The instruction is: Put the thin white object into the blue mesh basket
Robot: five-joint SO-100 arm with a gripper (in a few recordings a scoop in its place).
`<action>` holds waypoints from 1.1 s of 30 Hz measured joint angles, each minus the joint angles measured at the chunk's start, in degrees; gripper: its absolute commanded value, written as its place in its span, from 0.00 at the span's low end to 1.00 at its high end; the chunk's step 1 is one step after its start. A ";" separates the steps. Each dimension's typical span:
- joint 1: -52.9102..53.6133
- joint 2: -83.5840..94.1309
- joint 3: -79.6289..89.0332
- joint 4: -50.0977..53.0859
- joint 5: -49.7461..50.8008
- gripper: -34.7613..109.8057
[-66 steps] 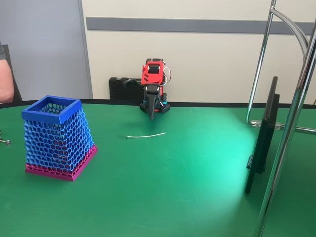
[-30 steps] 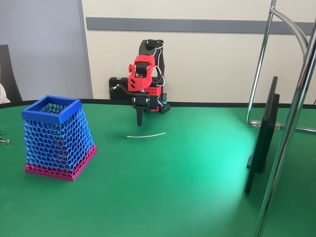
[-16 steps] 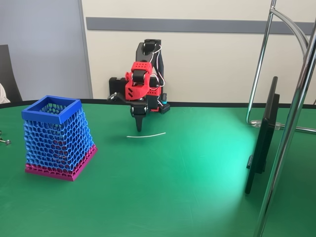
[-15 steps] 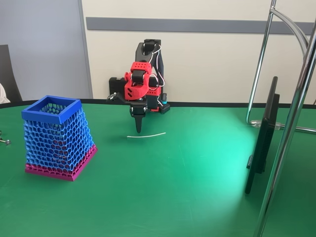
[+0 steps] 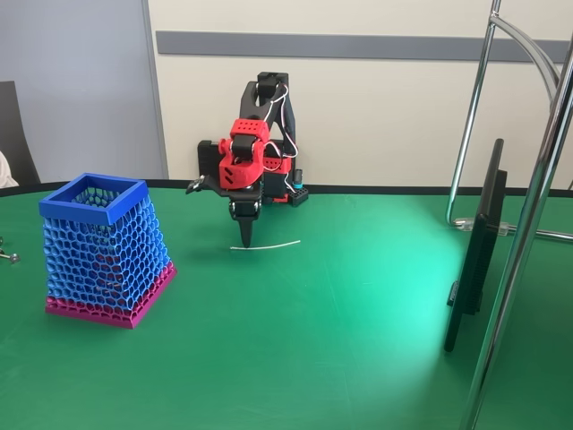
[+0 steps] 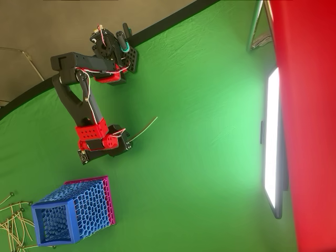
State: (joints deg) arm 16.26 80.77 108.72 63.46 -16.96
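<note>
- Nearest the fixed camera, at the lower left of its frame, stands the tapered blue honeycomb-mesh plastic basket (image 5: 105, 246) with a solid square blue rim and a wider magenta mesh foot; it sits upright on the green cloth-covered table (image 5: 340, 340). From overhead it lies at the lower left of the frame (image 6: 73, 212).
- Beyond it, around the middle of the fixed frame, the thin, slightly curved white strand (image 5: 269, 245) lies flat on the cloth, well apart from the basket. Overhead it runs diagonally near the centre left (image 6: 143, 129).
- Judging by its look, the strand is very light and slender, probably a little springy, and lies so flat that it may skid away under a finger. The best hold seems near its middle, jaws across its length, so it hangs level.
- Just behind, the red and black two-finger gripper (image 5: 245, 235) points straight down with its tip at the strand's left end, near the cloth. The fingers look narrow, nearly together, but whether they are fully closed or touching the strand I cannot tell.
- Farthest back, the arm's black base (image 5: 298, 195) sits at the table's rear edge by the wall.
- No brand, label or writing is legible.
</note>
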 measured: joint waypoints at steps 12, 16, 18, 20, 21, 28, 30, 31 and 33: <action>2.81 -4.13 -3.96 0.00 -2.37 0.34; 3.34 -5.62 -4.92 -0.09 -2.81 0.34; 3.52 -6.33 -5.54 -0.09 -2.81 0.34; 3.52 -7.03 -6.15 0.00 -2.99 0.33; 3.52 -7.47 -6.68 0.09 -2.99 0.33; 4.57 -8.96 -8.70 1.32 -3.34 0.27; 4.57 -9.23 -9.05 1.32 -3.52 0.26; 4.57 -9.32 -9.23 1.32 -3.60 0.26; 4.57 -9.32 -9.32 1.32 -3.69 0.25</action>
State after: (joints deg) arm 20.83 71.46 99.40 64.78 -20.65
